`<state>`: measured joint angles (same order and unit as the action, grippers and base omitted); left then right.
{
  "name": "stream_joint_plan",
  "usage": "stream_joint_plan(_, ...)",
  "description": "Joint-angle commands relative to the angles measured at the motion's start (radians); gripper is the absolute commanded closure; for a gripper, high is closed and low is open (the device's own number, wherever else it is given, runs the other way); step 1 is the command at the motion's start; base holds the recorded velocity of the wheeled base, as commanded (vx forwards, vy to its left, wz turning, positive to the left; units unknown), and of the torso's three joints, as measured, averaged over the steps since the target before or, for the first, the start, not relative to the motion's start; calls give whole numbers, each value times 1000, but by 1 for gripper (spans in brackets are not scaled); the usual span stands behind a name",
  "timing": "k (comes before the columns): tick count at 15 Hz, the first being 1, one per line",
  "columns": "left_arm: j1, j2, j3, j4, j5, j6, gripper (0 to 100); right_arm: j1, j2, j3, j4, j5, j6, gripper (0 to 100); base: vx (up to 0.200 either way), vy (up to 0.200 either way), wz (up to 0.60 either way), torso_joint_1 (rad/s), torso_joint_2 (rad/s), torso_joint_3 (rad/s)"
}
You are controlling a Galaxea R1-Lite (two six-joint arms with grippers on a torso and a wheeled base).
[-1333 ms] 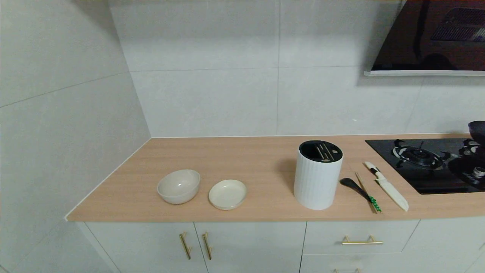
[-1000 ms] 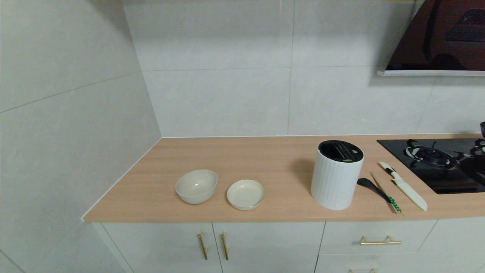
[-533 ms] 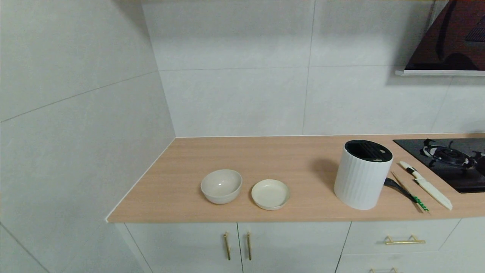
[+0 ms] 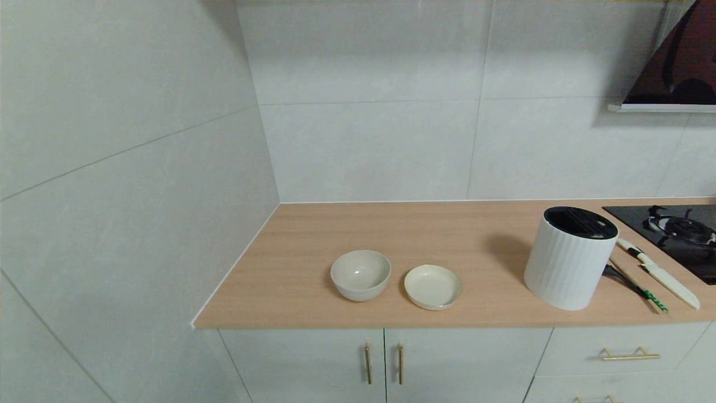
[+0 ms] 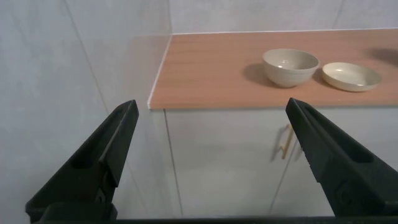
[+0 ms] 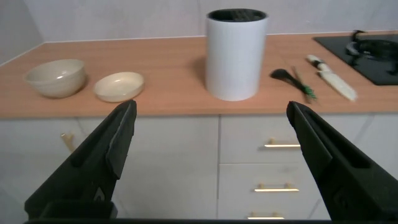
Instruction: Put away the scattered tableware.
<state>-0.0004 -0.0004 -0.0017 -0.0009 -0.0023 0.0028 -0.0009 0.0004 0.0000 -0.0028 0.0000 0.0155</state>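
Head view: the desk (image 4: pixel 347 224) carries a bowl (image 4: pixel 361 274) near its front edge, upright, and a shallow dish (image 4: pixel 432 286) just beside it on the right, a narrow gap between them. Well apart to the right stands a white ribbed holder (image 4: pixel 570 258), upright, with a black slotted top. Just right of the holder lie a black spoon (image 4: pixel 618 275), its scoop end partly hidden behind the holder, a pair of chopsticks (image 4: pixel 643 288) with green-marked ends, and a knife (image 4: pixel 663 277) with a pale blade. The three lie close side by side, slanting toward the front right; whether spoon and chopsticks touch cannot be told. A stove (image 4: pixel 677 232) is set into the desk behind the knife.

The left gripper (image 5: pixel 211 106) has its jaws spread wide, holding and touching nothing. It hangs in front of the cabinet (image 5: pixel 224 162), off the desk's left front corner, facing the bowl and dish.

The right gripper (image 6: pixel 210 107) is likewise spread wide and empty. It hangs before the drawers (image 6: pixel 280 149), facing the holder, with the bowl and dish off to one side and the spoon, chopsticks and knife to the other.
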Motion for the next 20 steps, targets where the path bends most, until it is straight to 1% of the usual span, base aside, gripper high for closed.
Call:
stream_joint_plan(1,-1,0,0,1,1,0,0,-1,0,0,0,0,0,0,0,0,0,0,0,0)
stream_joint_plan(15,-1,0,0,1,1,0,0,-1,1,0,0,0,0,0,0,0,0,0,0,0)
stream_joint_plan(20,-1,0,0,1,1,0,0,-1,1,0,-2,0,0,0,0,0,0,-146,309,172)
